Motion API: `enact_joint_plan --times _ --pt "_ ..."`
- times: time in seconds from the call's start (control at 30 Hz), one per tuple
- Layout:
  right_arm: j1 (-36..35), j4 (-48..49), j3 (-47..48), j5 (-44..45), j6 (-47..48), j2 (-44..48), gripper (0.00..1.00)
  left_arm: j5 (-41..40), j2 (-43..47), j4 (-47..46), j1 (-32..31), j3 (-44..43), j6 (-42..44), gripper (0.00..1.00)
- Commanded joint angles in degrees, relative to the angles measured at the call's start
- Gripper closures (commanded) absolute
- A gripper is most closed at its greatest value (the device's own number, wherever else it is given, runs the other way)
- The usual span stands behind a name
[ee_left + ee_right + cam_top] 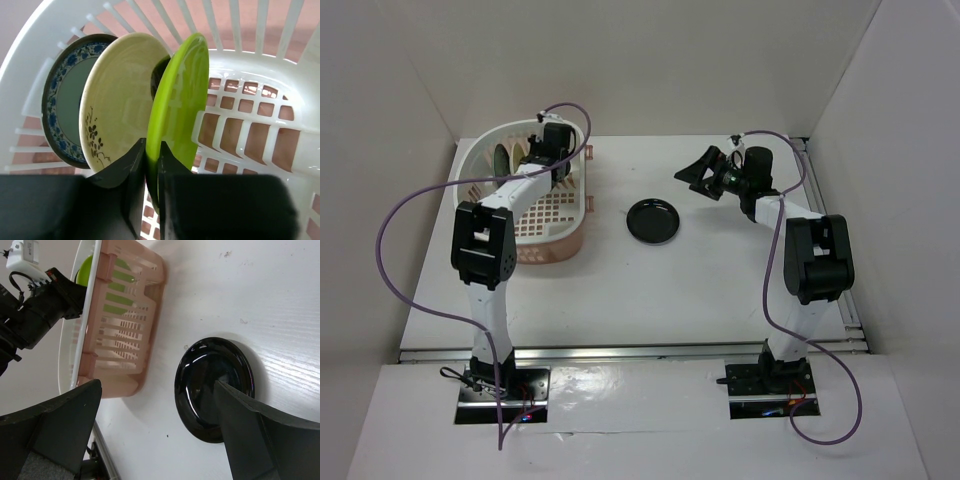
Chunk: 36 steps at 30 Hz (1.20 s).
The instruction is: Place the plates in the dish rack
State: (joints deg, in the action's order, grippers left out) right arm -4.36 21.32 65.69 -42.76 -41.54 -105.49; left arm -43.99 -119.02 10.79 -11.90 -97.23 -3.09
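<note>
Your left gripper sits inside the dish rack, at the upper left of the overhead view. Its jaws are narrow and pinch the lower rim of the green plate, one finger on each face. In the left wrist view that plate stands on edge near the middle of the frame, leaning slightly to the right.

Just left of it the cream plate also stands on edge, with a dark flower sprig on its lower left. The blue-patterned plate is behind the cream one, further left, close to the rack's slatted wall. All three overlap from this angle, so you cannot tell whether they touch each other.

Your right gripper is spread wide and holds nothing. In the overhead view it hangs right of centre in the upper half, pointing left, off the table.

The black plate lies flat on the table in the middle of the overhead view, just right of the rack and apart from it. In the right wrist view it shows between the two open fingers, nearer the right-hand one. The rack's pinkish base fills the upper left of that view.
</note>
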Motion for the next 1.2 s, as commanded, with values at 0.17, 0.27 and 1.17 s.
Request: enact_joint_plan --times 0.17,0.27,1.17 --pt "-0.5 4.3 2.3 -1.3 -0.1 -0.1 0.0 0.0 -0.1 -0.7 0.7 -0.9 -2.4 0.64" --pt "-0.5 4.3 2.3 -1.3 -0.1 -0.1 0.0 0.0 -0.1 -0.7 1.2 -0.9 -3.0 0.56" --pt "-0.5 -6.2 1.8 7.2 7.3 -3.5 0.0 18.4 17.2 4.2 1.2 -4.0 -6.6 0.0"
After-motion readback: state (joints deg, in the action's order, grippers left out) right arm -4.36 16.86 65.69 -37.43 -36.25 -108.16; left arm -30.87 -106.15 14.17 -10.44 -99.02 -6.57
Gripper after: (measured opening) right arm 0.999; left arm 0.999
